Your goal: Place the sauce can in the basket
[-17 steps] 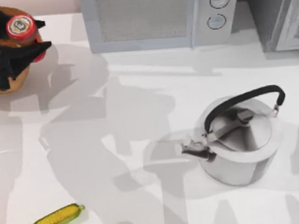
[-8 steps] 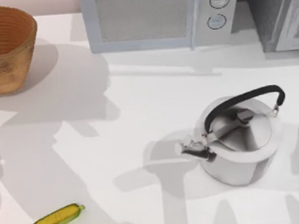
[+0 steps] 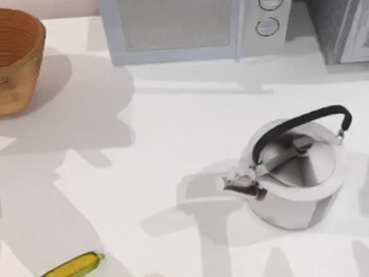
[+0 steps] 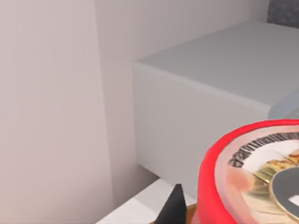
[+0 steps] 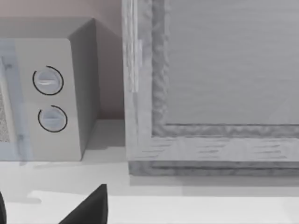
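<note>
Sauce can [image 4: 252, 179] sits right up against the left wrist camera, lid turned toward the lens, so its long axis runs roughly along the line of the left fingers [image 4: 174, 211]. One dark fingertip shows just beside its red rim. I judge the can to be clamped between the fingers, though the far fingertip is hidden behind it.

From above, the basket [image 3: 6, 75] stands at the far left corner of the surface [image 3: 160, 146], mouth open upward and ribbed inner wall bare. The drop depends on the can hanging over that mouth, not over the rim. The left wrist view looks at the wall and a grey box, so I cannot tell whether it does.

Right fingers [image 5: 91, 207] are spread with nothing between them, parked facing the microwave [image 5: 51, 98], well apart from the basket.
</note>
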Available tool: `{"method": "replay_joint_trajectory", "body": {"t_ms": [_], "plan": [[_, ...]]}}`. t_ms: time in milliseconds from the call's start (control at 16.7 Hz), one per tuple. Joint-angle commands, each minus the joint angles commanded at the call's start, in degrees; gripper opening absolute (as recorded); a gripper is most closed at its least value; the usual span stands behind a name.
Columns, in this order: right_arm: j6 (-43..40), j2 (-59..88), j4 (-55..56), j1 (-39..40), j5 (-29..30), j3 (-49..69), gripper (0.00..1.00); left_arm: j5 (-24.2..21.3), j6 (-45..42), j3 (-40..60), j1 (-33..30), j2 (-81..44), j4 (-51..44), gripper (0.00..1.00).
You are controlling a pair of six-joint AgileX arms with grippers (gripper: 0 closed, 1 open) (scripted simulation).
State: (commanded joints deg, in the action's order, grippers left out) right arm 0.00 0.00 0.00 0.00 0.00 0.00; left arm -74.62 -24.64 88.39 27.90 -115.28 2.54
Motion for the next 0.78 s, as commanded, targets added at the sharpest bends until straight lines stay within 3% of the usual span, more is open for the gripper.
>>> {"method": "replay_joint_trajectory", "body": {"t_ms": [420,720,780], "plan": [[0.00,0.00,0.00,0.00,0.00,0.00,1.00,5.43,6.67,-0.31,-5.66,-4.74,11.07,0.00],[0.00,0.00,0.00,0.00,0.00,0.00,1.00,6.04,7.43,-0.37,-6.31,-5.26,12.31,0.00],[0.00,0.00,0.00,0.00,0.00,0.00,1.00,6.04,7.43,-0.37,-6.31,-5.26,12.31,0.08]]}}
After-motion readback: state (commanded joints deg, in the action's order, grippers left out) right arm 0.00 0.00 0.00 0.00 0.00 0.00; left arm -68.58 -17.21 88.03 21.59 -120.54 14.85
